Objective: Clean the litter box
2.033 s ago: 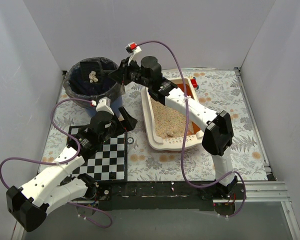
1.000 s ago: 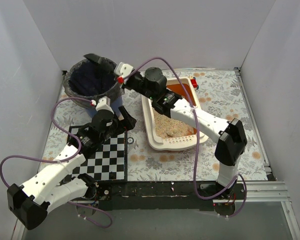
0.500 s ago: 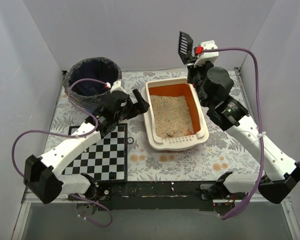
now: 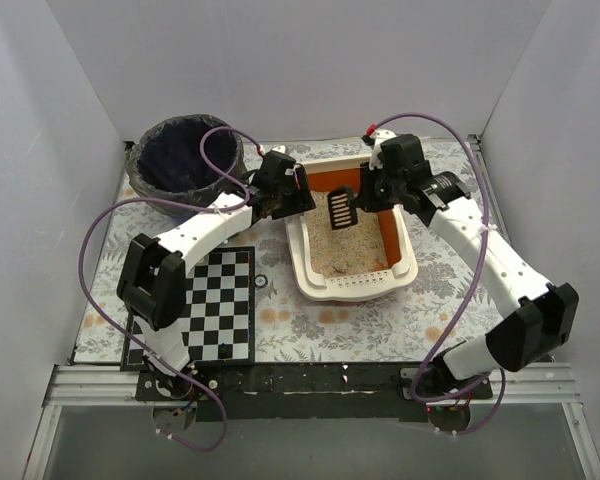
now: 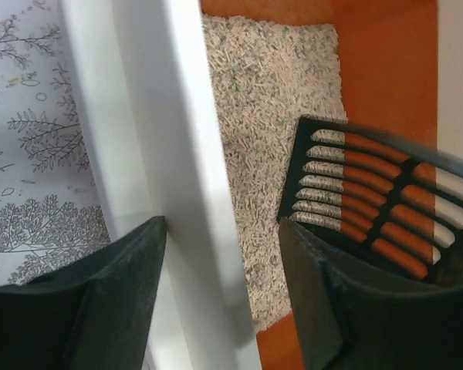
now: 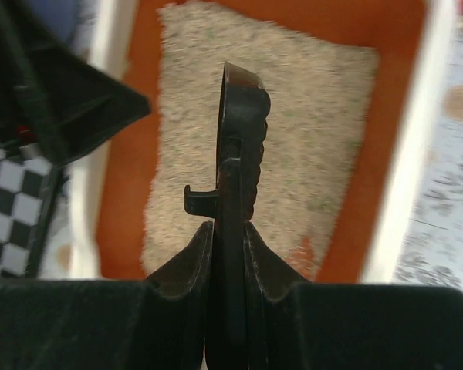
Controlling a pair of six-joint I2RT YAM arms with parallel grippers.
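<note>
Currently: floral table [image 4: 460,300] carries the litter box [image 4: 350,289] about centre, slotted ledge toward 6 o'clock, litter [image 4: 345,240] covering mid-tray. Dark-bagged bin [image 4: 140,170] sits at 10 o'clock, checkerboard mat [image 4: 220,310] at 7. Black slotted scoop [image 4: 341,208] hangs over the litter toward 12 o'clock, pinched by the right gripper [image 6: 228,231] fingers. Left gripper [image 5: 222,227] fingers stand apart, straddling the box's 9 o'clock wall, not clamped.

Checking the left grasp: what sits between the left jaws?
The litter box side wall: the left gripper straddles it, jaws open. Past the inner finger, litter and the scoop. Shows in the left wrist view.
</note>
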